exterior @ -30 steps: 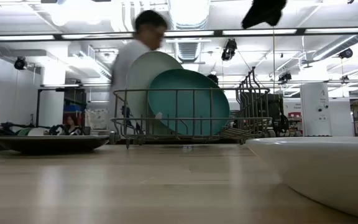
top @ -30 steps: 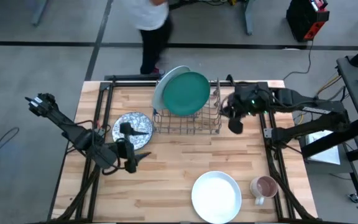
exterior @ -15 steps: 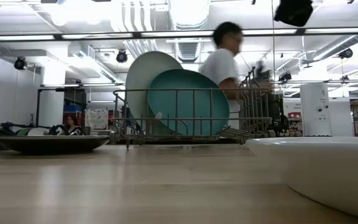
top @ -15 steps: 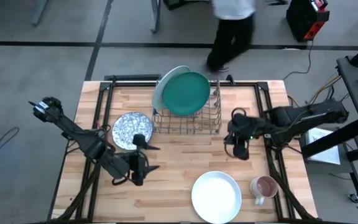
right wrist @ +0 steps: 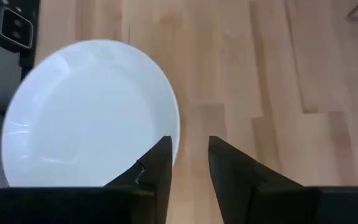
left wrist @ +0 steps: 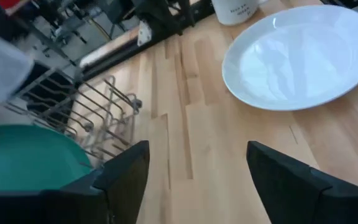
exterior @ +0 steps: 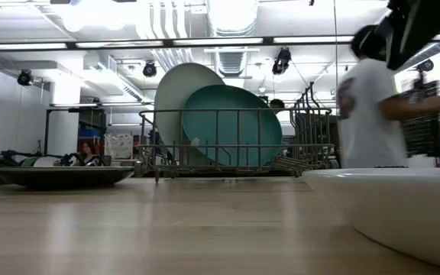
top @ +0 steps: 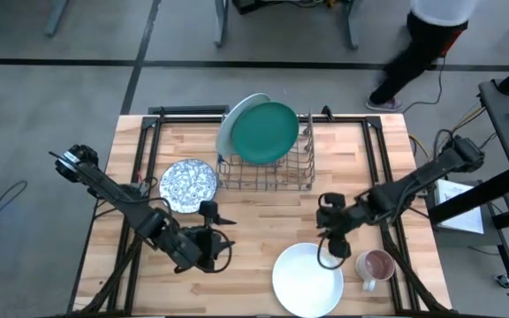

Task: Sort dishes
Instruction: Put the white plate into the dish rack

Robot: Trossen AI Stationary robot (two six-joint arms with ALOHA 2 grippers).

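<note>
While both arms are reaching over the tabletop (top: 254,216), the white plate (top: 307,279) is lying flat at its near edge.
Right gripper (top: 330,252) is hanging just over that plate's rim, jaws narrowly parted, holding nothing. Left gripper (top: 219,240) is waiting beside it, jaws wide. Mint plate (top: 233,119) and teal plate (top: 268,132) are standing in the wire rack (top: 268,177); speckled dish (top: 188,185) is lying beside it.
</note>
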